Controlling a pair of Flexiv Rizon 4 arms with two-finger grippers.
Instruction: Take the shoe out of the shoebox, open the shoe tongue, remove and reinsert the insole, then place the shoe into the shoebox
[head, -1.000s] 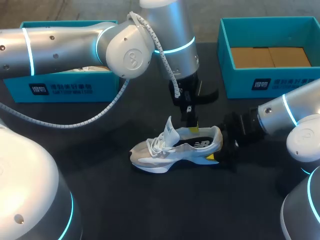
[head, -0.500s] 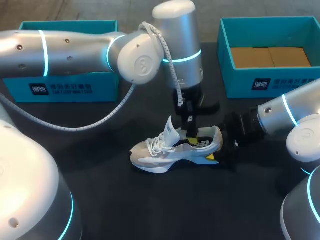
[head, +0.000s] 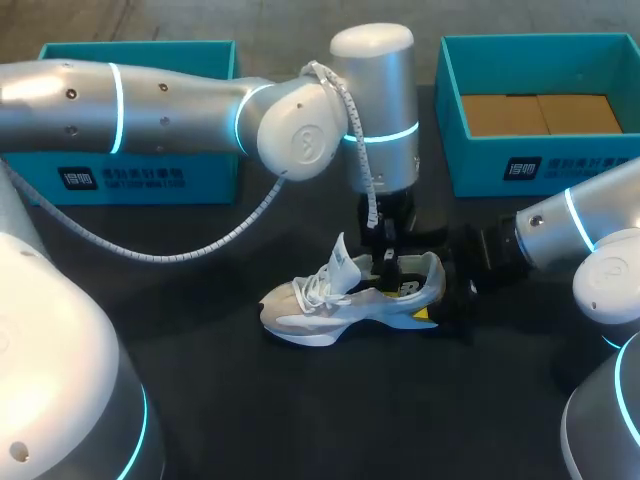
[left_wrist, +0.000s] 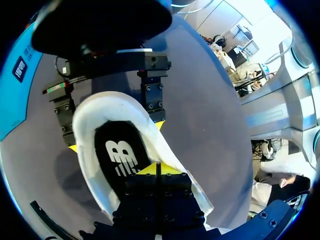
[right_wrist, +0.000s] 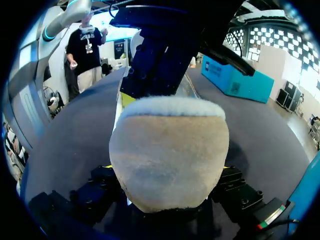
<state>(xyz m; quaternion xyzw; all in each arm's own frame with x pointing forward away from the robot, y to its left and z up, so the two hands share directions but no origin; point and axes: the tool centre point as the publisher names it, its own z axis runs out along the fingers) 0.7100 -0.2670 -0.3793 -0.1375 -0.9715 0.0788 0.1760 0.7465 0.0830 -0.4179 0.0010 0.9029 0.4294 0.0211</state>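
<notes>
Right claw (right_wrist: 166, 169) was clamped on the heel of the shoe (head: 350, 295), upright on the surface (head: 300, 410), outside the shoebox (head: 452, 150). Left claw (left_wrist: 156, 169) was clenched, tips down in the shoe mouth over the insole (left_wrist: 120, 155); couldn't tell if it pinched any. Insole looked thin, floppy, light: I'd pinch its heel edge and peel slowly.
</notes>
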